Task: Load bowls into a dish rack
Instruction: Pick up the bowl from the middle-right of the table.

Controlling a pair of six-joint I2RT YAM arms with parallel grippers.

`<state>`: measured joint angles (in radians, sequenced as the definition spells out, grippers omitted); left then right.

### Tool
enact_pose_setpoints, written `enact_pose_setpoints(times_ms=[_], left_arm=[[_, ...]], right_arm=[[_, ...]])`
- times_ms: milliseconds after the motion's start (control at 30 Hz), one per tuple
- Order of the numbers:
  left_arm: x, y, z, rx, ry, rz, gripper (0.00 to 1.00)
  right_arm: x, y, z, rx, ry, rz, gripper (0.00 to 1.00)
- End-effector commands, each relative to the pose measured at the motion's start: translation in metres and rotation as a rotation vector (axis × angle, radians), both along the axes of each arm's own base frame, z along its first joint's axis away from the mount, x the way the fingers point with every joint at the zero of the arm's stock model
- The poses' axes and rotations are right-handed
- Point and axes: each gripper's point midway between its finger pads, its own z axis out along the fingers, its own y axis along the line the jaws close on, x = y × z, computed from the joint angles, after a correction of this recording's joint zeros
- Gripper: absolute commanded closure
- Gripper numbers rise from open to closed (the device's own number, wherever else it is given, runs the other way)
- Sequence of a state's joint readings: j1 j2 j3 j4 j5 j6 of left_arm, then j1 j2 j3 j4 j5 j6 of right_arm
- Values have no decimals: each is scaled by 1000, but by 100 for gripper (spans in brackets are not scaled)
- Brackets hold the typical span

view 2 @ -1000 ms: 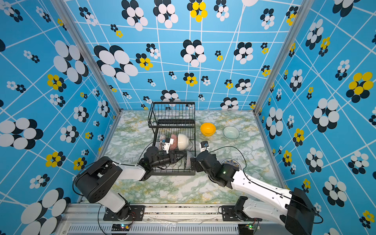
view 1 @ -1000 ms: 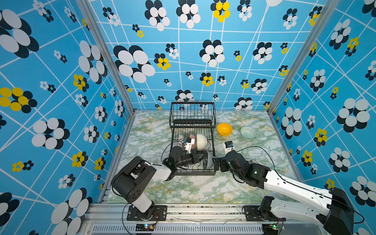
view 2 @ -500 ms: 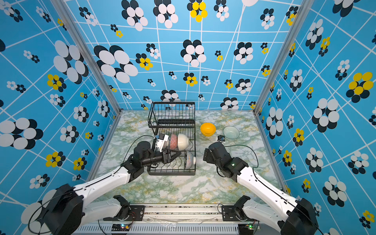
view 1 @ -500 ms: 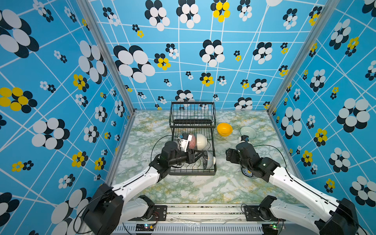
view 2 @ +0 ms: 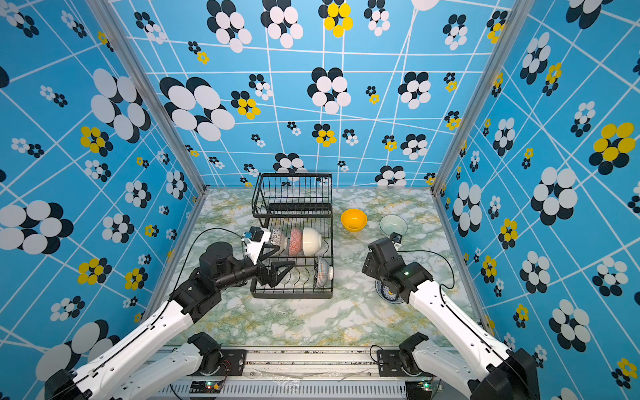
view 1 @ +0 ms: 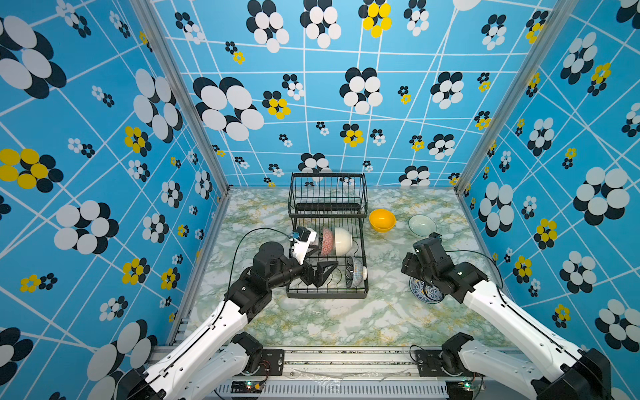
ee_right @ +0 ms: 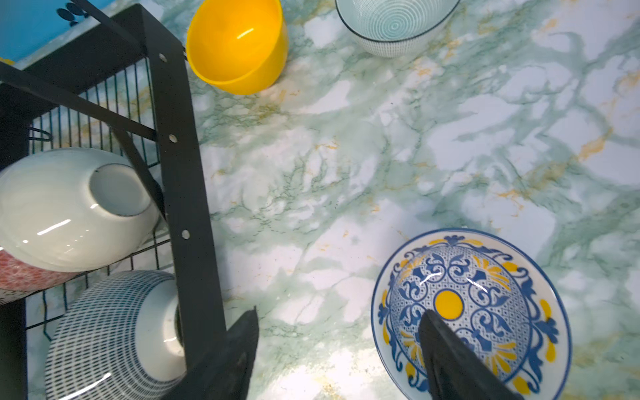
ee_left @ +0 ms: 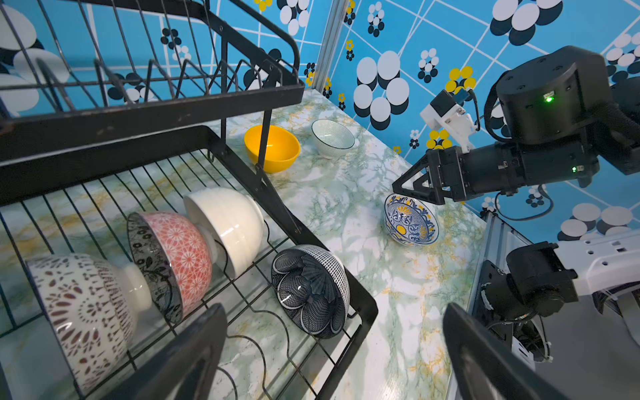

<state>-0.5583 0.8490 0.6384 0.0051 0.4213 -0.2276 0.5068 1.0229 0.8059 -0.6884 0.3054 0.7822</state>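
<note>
Four bowls lay on their sides in the dish rack (view 1: pixel 327 294) lower tray: brown-patterned bowl (ee_left: pixel 86 304), pink-red bowl (ee_left: pixel 187 252) and cream-white bowl (ee_left: pixel 228 221) in a row, black-and-white bowl (ee_left: pixel 311 287) nearer the front. The left hand (view 1: pixel 329 275) hung over that tray, fingers wide apart, empty. The right hand (ee_right: pixel 339 318) was apart too, one finger above the blue-yellow bowl (ee_right: pixel 485 277), one off to its side. The yellow bowl (view 1: pixel 382 220) and pale striped bowl (view 1: pixel 421 224) sat on the bench (view 1: pixel 329 322) beside the rack.
</note>
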Motion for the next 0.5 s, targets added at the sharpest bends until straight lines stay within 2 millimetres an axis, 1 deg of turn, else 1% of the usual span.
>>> enact_pose_setpoints(times_ms=[0,67,133,167,233,267,300,367,433,467], left_arm=[[0,5,-10,-1,32,12,1],[-4,2,-9,-32,79,-6,1],[-5,1,-5,-81,168,13,1],[-8,-1,-1,-100,199,-9,1],[-19,-10,12,-117,216,-115,1],[-27,-15,18,-102,196,-184,1],[-30,-18,20,-99,195,-211,1],[-33,-20,22,-115,182,-235,1],[-32,-18,26,-146,153,-219,1],[-31,-17,27,-163,136,-209,1]], right_arm=[[-17,-15,-4,-8,76,-104,27],[-26,-23,-11,-12,98,-150,31],[-36,-36,-10,-44,106,-204,33],[-41,-45,-7,-67,102,-234,33],[-46,-58,3,-87,83,-280,33],[-48,-63,6,-91,81,-299,33],[-51,-69,6,-90,87,-323,33],[-61,-77,0,-64,111,-382,34],[-71,-79,-12,2,126,-442,35],[-76,-78,-16,41,127,-469,37]])
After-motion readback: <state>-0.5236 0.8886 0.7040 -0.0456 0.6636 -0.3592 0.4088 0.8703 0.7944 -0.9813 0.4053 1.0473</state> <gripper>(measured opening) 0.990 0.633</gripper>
